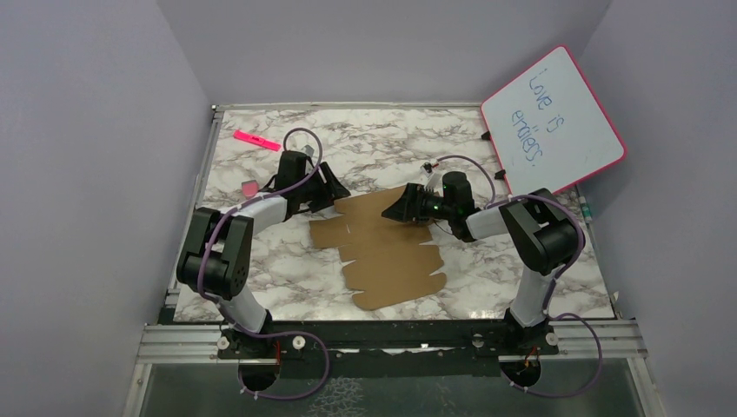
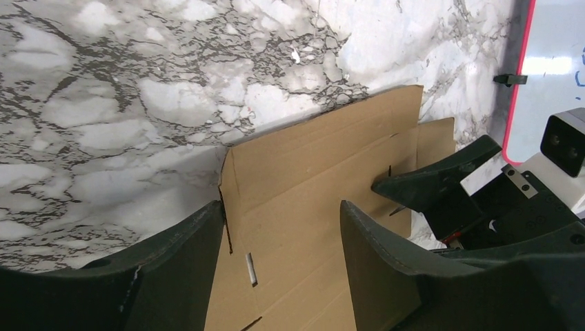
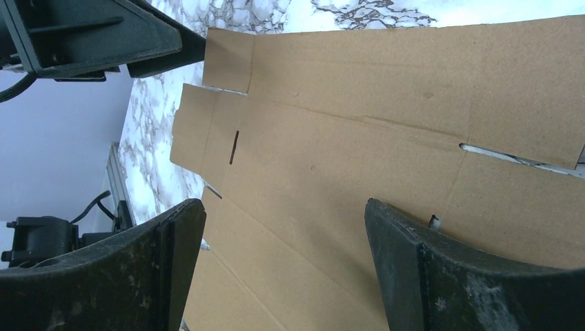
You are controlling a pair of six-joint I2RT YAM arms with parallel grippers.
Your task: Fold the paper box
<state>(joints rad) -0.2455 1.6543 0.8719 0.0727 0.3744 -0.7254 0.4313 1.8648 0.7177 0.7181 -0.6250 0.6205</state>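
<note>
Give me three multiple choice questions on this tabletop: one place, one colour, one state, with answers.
1. Where is the pink marker? A) far-left part of the table B) on the cardboard C) by the right arm's base
2. The whiteboard has a frame that is: A) blue B) pink C) green
3. The paper box is: A) a flat sheet B) a closed box C) crumpled
Answers: A, it lies far left on bare marble; B, its rim is pink; A, it lies unfolded.

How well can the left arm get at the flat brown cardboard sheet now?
Probably yes: the left arm's open jaws sit over the flat brown cardboard sheet's left edge, with nothing between.
</note>
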